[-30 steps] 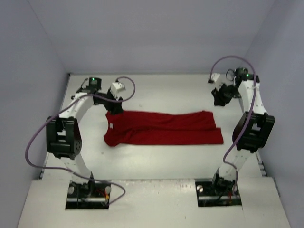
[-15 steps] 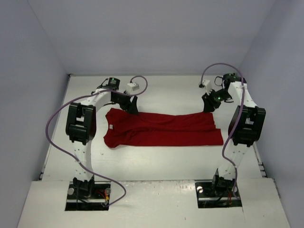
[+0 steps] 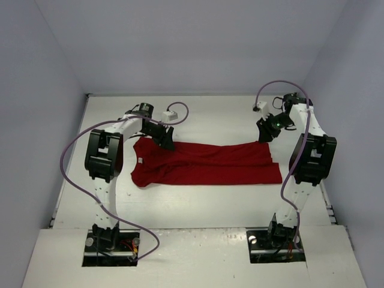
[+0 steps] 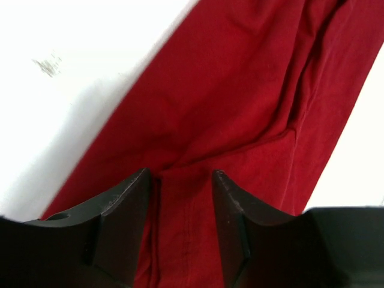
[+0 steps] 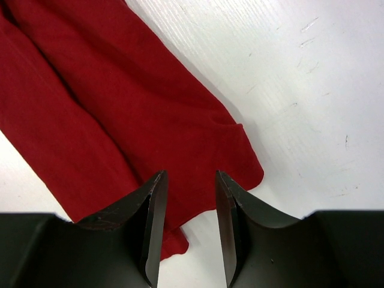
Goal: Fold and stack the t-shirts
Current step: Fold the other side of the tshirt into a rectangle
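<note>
A dark red t-shirt lies folded into a long band across the white table, its small white neck tag at the left end. My left gripper is down on the shirt's far edge near the left end. In the left wrist view its jaws stand apart, astride a raised seam fold of the t-shirt. My right gripper hovers at the shirt's far right corner. In the right wrist view it is open, with the corner of the t-shirt and bare table under it.
The white table is boxed in by lavender walls on the left, back and right. Purple cables loop off both arms. The arm bases stand at the near edge.
Both arms have shifted slightly inward and down at the shirt's far edge. The left gripper has settled onto the cloth; the right one has come to the far right corner.
</note>
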